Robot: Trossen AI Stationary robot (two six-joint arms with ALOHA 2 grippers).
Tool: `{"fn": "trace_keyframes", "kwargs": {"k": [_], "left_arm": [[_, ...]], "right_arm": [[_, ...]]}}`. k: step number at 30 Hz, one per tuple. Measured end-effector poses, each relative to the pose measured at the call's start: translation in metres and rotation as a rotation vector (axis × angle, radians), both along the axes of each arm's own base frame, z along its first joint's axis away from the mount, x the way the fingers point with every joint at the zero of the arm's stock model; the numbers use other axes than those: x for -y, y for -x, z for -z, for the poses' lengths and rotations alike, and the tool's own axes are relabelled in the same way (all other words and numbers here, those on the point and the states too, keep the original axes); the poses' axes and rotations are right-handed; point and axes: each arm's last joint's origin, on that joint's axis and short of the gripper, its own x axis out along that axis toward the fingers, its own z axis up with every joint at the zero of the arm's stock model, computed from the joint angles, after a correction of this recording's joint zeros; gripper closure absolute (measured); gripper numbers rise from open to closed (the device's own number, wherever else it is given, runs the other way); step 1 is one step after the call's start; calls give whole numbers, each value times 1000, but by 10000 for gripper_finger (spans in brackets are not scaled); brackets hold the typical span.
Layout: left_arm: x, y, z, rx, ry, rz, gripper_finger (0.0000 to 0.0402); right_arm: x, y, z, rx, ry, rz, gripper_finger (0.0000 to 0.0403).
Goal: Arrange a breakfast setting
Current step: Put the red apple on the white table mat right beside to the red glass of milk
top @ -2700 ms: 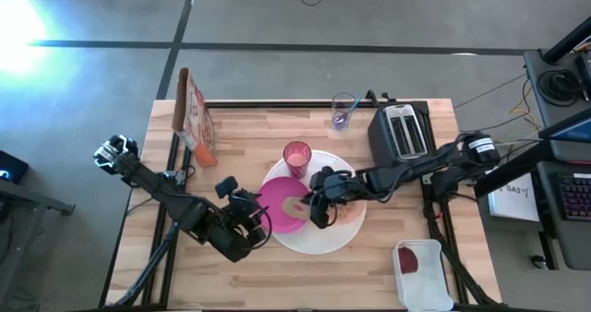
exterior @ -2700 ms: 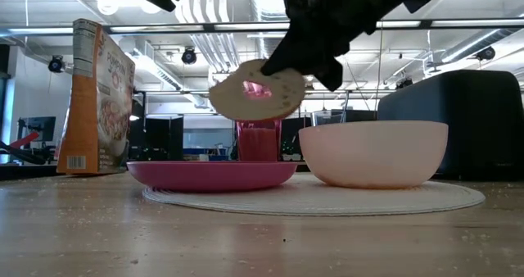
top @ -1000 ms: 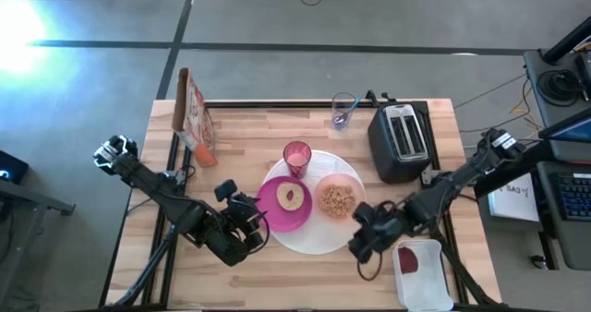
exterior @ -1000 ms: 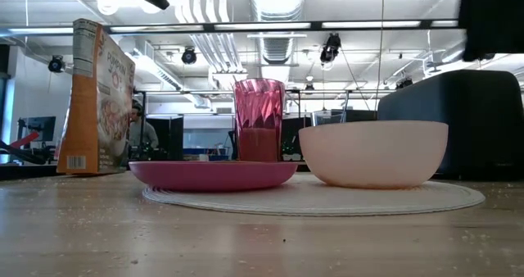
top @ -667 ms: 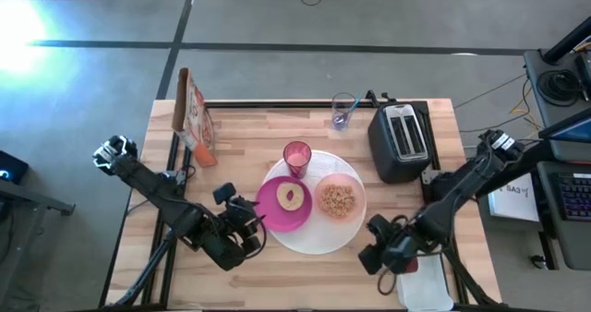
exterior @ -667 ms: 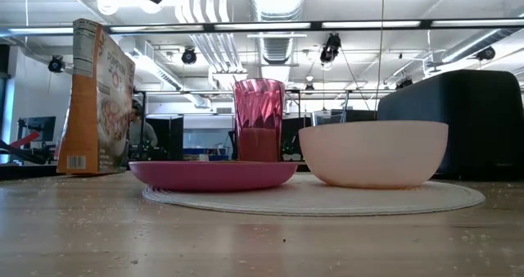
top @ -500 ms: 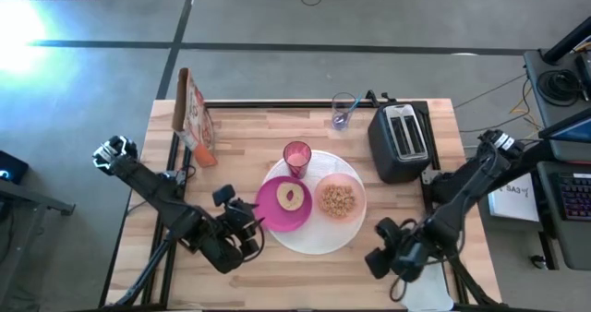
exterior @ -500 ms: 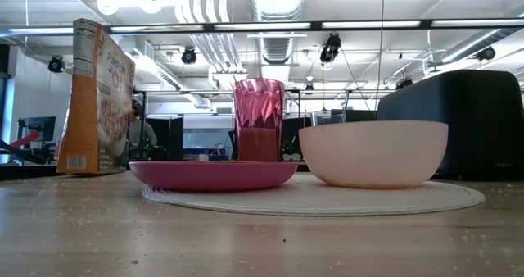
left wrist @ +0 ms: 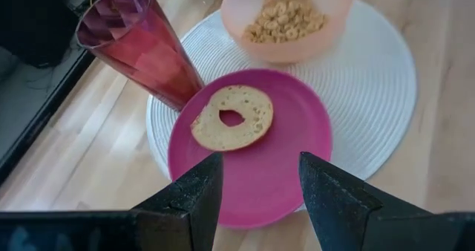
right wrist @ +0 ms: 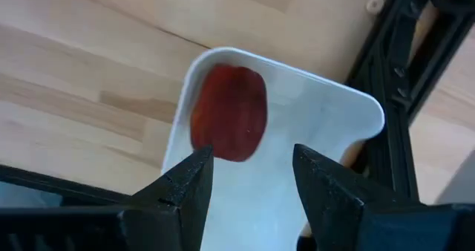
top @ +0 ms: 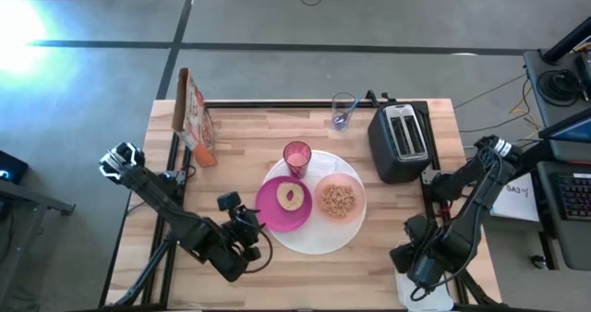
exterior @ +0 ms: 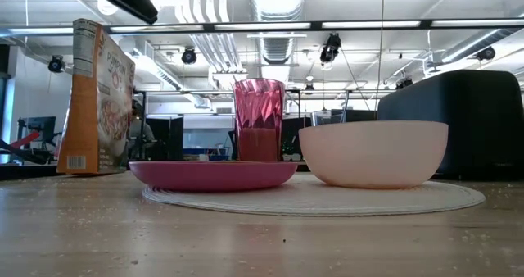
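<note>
Right gripper (right wrist: 245,180) over the white tub (right wrist: 312,117) at desk corner, fingers apart, empty, above red slice (right wrist: 228,122). Probably soft and slick, so pinch gently across its edges. Left gripper (left wrist: 256,184) near magenta plate (left wrist: 282,169), fingers apart, empty.

cereal box (top: 193,116) upright, far-left | toaster (top: 403,140) far-right | clear glass (top: 343,110) nr toaster | white tub (right wrist: 276,159) w/ red blob

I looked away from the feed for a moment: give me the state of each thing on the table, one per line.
Bowl: upright, cereal inside.
Cup: upright.
Small plate: bagel half lying on it.
Big plate: under the bowl and small plate.
Toaster: slots empty.
Cereal box: standing.
Tub: open, red slice inside.
Left end effector: open, empty.
Right end effector: open, above the tub.
</note>
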Motion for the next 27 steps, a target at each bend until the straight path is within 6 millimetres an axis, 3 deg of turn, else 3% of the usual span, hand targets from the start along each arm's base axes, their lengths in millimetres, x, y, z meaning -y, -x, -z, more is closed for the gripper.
{"fn": "trace_keyframes", "kwargs": {"k": [7, 14, 27], "left_arm": [[-1, 1, 1, -21, -19, 3, 241], [-1, 3, 0, -25, -22, 7, 241], [-1, 3, 0, -27, -18, 9, 241]], "right_arm": [[3, 3, 10, -43, 14, 35, 185], [1, 3, 36, -60, -37, 47, 153], [4, 2, 96, 19, -170, 47, 158]]}}
